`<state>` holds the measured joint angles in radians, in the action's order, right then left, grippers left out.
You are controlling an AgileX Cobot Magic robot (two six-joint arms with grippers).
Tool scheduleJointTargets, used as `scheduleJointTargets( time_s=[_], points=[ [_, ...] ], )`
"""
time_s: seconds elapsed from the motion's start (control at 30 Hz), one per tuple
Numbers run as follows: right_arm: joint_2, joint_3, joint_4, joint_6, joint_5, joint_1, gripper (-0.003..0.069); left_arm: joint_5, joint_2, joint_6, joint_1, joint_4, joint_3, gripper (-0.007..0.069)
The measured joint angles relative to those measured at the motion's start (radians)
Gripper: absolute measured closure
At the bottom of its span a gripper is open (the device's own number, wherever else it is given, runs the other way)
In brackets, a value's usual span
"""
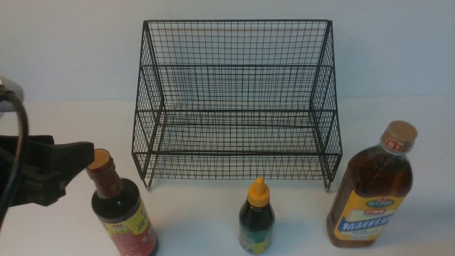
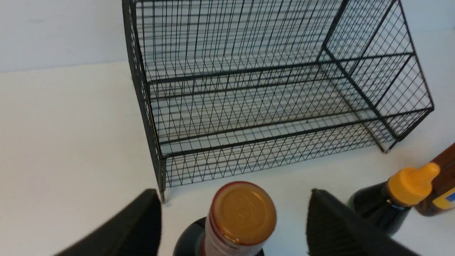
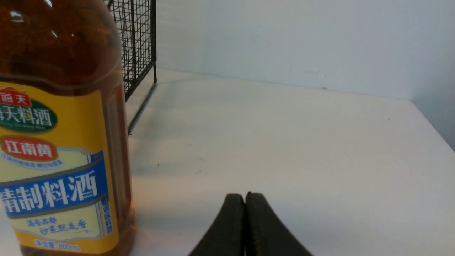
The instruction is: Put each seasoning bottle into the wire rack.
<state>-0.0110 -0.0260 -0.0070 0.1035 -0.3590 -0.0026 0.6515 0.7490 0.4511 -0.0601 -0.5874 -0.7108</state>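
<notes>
The black wire rack [image 1: 234, 65] stands at the back centre with nothing in it, and also shows in the left wrist view [image 2: 295, 132]. In front of it stand the tall dark bottle [image 1: 121, 209] with a tan cap, the small squeeze bottle [image 1: 256, 220] and the large amber bottle [image 1: 373, 192]. My left gripper [image 1: 76, 173] is open at the tall bottle's neck. In the left wrist view its fingers [image 2: 142, 224] stand apart on either side of the cap [image 2: 243, 213], not touching. My right gripper [image 3: 245, 196] is shut and empty, low beside the amber bottle [image 3: 60, 142].
The white table meets a pale wall behind the rack. In the right wrist view the rack's corner [image 3: 137, 42] stands behind the amber bottle. In the left wrist view the squeeze bottle [image 2: 408, 183] and the amber bottle's edge [image 2: 446, 174] lie beyond one finger.
</notes>
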Motion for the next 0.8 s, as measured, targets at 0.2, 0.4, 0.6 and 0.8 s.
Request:
scheduleJointTargets(
  time_s=[0.2, 0.4, 0.6, 0.8],
  points=[
    [0.0, 0.0, 0.0, 0.0, 0.0, 0.0, 0.0673, 0.0, 0.1, 0.019, 0.0, -0.008, 0.0, -0.0056],
    [0.0, 0.0, 0.0, 0.0, 0.0, 0.0, 0.0673, 0.0, 0.182, 0.047, 0.0, -0.028, 0.0, -0.0041],
    [0.0, 0.0, 0.0, 0.0, 0.0, 0.0, 0.0673, -0.002, 0.267, 0.1, 0.0, -0.065, 0.0, 0.0137],
    [0.0, 0.0, 0.0, 0.0, 0.0, 0.0, 0.0673, -0.022, 0.287, 0.113, 0.0, -0.049, -0.003, 0.0361]
  ],
)
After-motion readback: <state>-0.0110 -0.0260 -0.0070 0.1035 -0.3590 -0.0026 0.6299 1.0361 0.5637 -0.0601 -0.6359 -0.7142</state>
